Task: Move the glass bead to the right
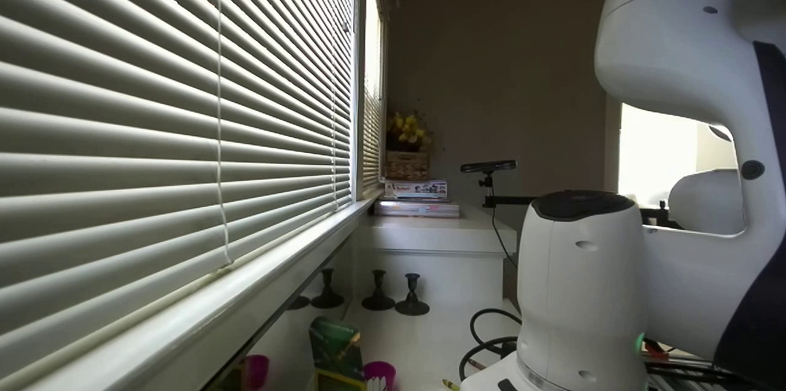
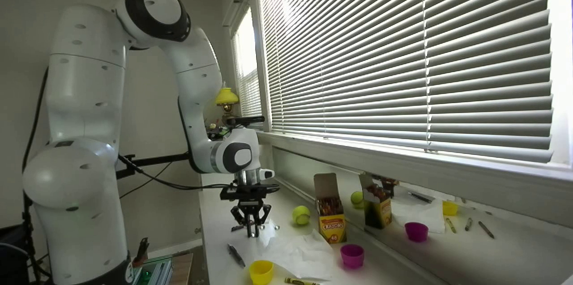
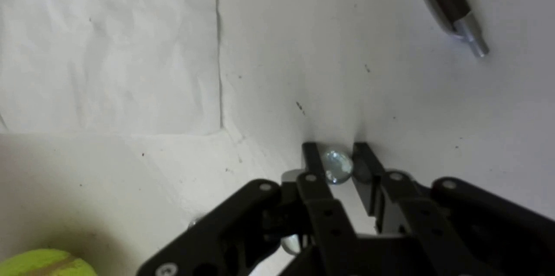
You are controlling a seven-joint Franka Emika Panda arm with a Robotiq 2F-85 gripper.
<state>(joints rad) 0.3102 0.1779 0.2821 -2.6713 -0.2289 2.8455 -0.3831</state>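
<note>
A clear, shiny glass bead (image 3: 337, 166) sits between my two black fingertips in the wrist view. My gripper (image 3: 334, 154) is shut on it, with a finger pad against each side. In an exterior view my gripper (image 2: 253, 233) points straight down at the white tabletop, and its tips are at or just above the surface. I cannot tell whether the bead touches the table. Another glass bead (image 3: 290, 245) lies partly hidden behind the left finger linkage. A further bead (image 3: 194, 222) shows only at its edge. The gripper is out of view in an exterior view that shows the arm's forearm and wrist.
White paper (image 2: 301, 253) and a dark pen (image 2: 236, 256) lie near the gripper. A tennis ball (image 2: 301, 215), a crayon box (image 2: 331, 220), a magenta cup (image 2: 352, 256), a yellow cup (image 2: 261, 272) and a crayon (image 2: 301, 282) stand or lie around. A mirror runs along the wall.
</note>
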